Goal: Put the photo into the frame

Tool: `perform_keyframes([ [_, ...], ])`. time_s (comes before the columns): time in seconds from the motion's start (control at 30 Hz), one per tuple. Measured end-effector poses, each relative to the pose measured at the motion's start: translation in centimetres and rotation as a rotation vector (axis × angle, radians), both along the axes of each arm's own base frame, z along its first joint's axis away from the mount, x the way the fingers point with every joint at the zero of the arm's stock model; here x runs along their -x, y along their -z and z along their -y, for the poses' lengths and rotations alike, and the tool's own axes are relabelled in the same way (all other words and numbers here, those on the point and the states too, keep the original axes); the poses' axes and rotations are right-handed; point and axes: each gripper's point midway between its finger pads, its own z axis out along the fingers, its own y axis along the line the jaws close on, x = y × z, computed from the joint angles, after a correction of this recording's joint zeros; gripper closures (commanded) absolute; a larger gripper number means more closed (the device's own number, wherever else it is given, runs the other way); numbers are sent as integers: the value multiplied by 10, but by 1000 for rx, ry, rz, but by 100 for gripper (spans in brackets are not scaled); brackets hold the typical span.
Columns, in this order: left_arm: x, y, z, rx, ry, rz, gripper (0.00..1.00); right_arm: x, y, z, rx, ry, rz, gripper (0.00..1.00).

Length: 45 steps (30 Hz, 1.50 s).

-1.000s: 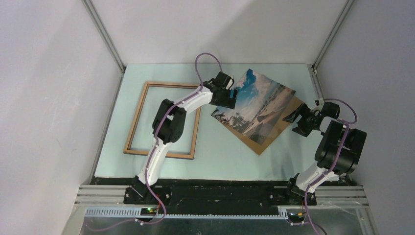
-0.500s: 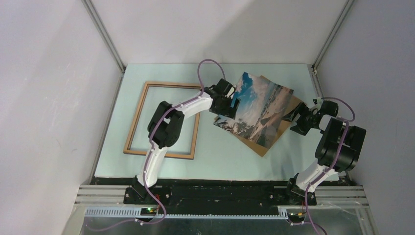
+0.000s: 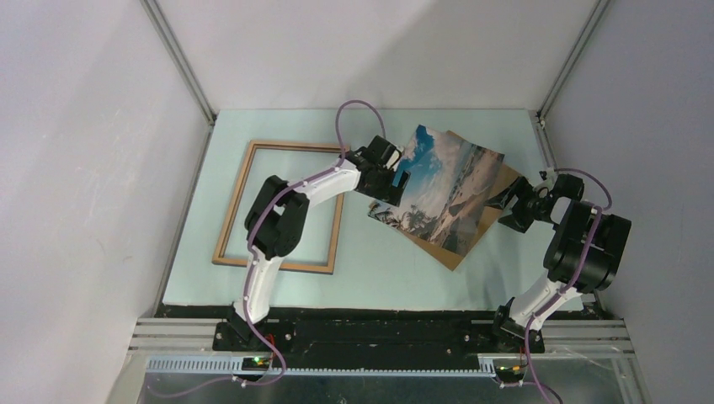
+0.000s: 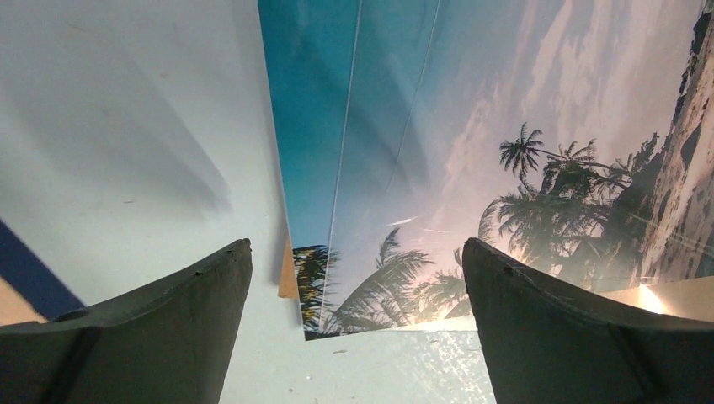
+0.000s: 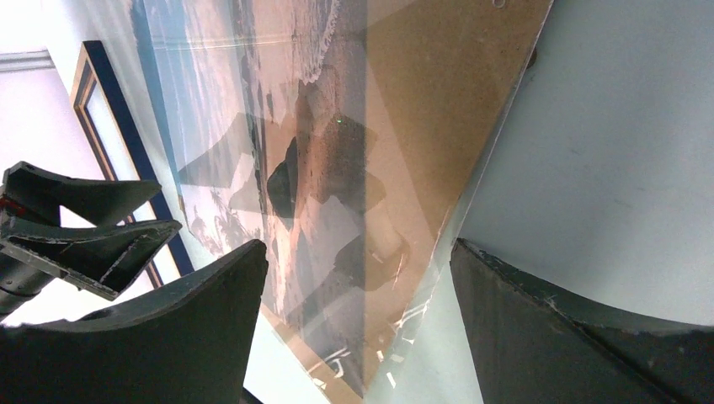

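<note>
the photo point(image 3: 442, 189) lies skewed on the backing board point(image 5: 455, 101), right of the frame point(image 3: 290, 146) and apart from it. your left gripper point(image 4: 355, 244) straddles its frame-side edge, fingers spread and holding nothing. the right gripper point(image 5: 358, 244) gapes beyond. pinch too deep and you'd likely crease the print or drag the board along.

Blocked at centre-right by tilted photo point(image 3: 442, 189) over brown board point(image 5: 446, 101); passable along bare near table point(image 3: 379, 282) strip, right of frame point(image 3: 274, 266).
</note>
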Motion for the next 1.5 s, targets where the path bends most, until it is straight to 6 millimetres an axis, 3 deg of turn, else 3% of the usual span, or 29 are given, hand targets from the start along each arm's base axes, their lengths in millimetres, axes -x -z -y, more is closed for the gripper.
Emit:
perform_keyframes([
  [0.23,-12,-21,1,5,14,66,0,0,0,1,-7,1,2,16],
  [0.57,-21,-56,32,133,83,94,0,0,0,1,-7,1,2,16],
  [0.8,-17,-36,47,160,125,37,1,0,0,1,-7,1,2,16],
  [1.1,-11,-2,48,133,134,-24,1,0,0,1,-8,1,2,17],
  [1.5,-10,-1,51,142,141,-28,1,0,0,0,-10,1,2,17],
])
